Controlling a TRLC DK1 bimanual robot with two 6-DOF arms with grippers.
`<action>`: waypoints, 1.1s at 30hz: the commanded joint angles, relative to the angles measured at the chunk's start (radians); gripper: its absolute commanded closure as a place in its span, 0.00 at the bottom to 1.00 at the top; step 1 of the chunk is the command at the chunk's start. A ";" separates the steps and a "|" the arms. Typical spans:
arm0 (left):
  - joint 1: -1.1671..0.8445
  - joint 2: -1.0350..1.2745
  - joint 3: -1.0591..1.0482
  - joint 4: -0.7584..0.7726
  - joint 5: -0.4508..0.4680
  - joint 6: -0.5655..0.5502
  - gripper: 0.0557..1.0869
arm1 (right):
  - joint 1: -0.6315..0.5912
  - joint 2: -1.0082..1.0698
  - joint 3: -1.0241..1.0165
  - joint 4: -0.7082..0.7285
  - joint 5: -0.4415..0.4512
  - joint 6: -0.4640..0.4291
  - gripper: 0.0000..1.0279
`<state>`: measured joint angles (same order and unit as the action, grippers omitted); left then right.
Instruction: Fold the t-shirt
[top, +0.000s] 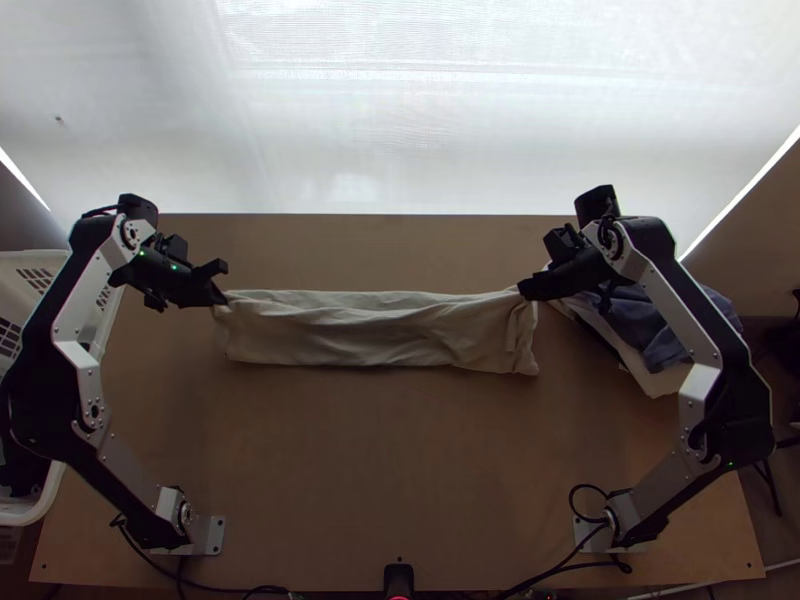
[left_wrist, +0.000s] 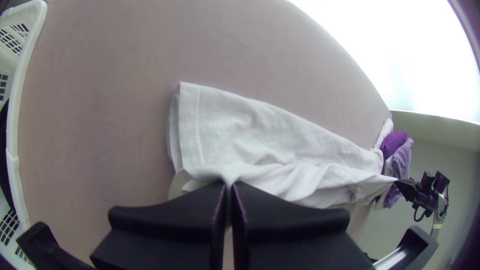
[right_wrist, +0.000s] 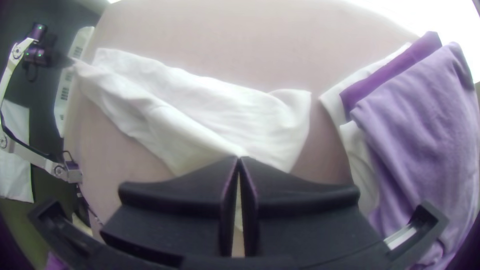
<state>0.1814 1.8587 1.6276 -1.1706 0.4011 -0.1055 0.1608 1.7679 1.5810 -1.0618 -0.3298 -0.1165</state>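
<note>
The left claw (left_wrist: 229, 187) is clenched on the shirt (top: 378, 335), pinching the far corner of its left end. The right claw (right_wrist: 239, 161) has its fingers closed on the far corner of the right end, so the cloth is strung between the two along its far edge. The rest hangs or lies toward the near side, over the middle of the table (top: 400, 460), as a long, narrow strip running left to right. Layers show at the left end, so I'd judge that the lengthwise folding is mostly done: the shirt is already far narrower than it is long. It is not neat, though; creases run along it and the right end is rumpled.

What's left, as I read it, is to lay the strip down flat, smooth it, then bring the ends in to make a compact bundle. None of that end-to-end folding shows. Stacking may come last: a pile of clothes (top: 640, 322) sits just beyond the right end, and a white basket (left_wrist: 16, 120) stands at the table's left side.
</note>
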 joint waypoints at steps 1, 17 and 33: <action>-0.007 0.014 -0.002 -0.008 -0.004 -0.003 0.97 | 0.014 0.022 -0.001 0.028 0.031 0.003 0.97; -0.016 0.083 -0.095 0.213 -0.019 -0.048 0.96 | 0.019 0.051 -0.144 0.292 0.117 0.049 0.94; -0.013 -0.174 -0.147 0.296 -0.001 -0.046 0.05 | 0.270 -0.252 -0.101 0.292 0.163 0.090 0.18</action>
<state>0.1436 1.8187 1.5181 -0.8993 0.3939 -0.1612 0.2470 1.6447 1.4246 -0.7696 -0.1715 -0.0338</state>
